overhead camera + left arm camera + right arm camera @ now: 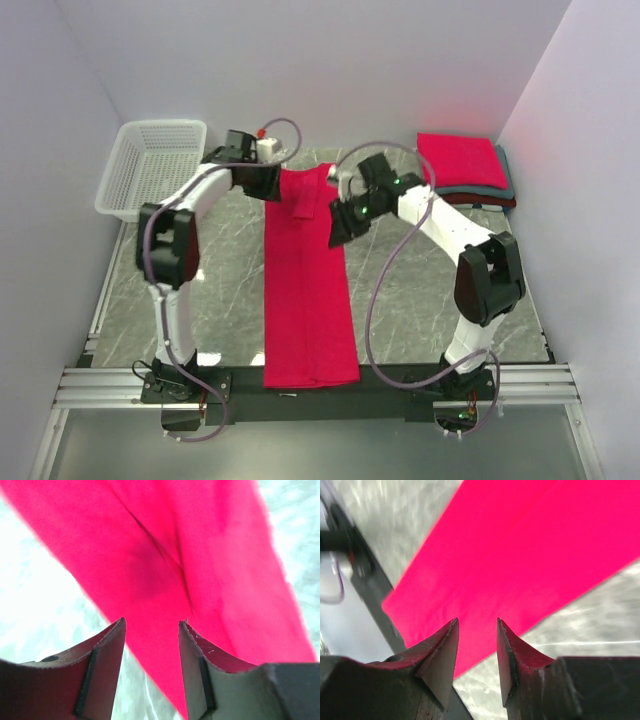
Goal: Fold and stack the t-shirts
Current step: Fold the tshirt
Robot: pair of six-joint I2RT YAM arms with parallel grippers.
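Note:
A bright red t-shirt (305, 290) lies on the marble table as a long narrow strip running from the back to the front edge, with a small flap lying on its far end. My left gripper (274, 188) hovers over the strip's far left corner, open, with nothing between its fingers (151, 622); below it the red cloth (175, 540) shows a crease. My right gripper (336, 234) hangs at the strip's right edge, open and empty (477, 621), above the flat cloth (520, 545). A stack of folded t-shirts (462, 162), red on top of grey and dark red, sits at the back right.
A white lattice basket (152, 166) stands at the back left corner. Grey marble table (430, 280) lies bare on both sides of the strip. The arms' mounting rail (320, 395) runs along the near edge, and walls close in on the left, back and right.

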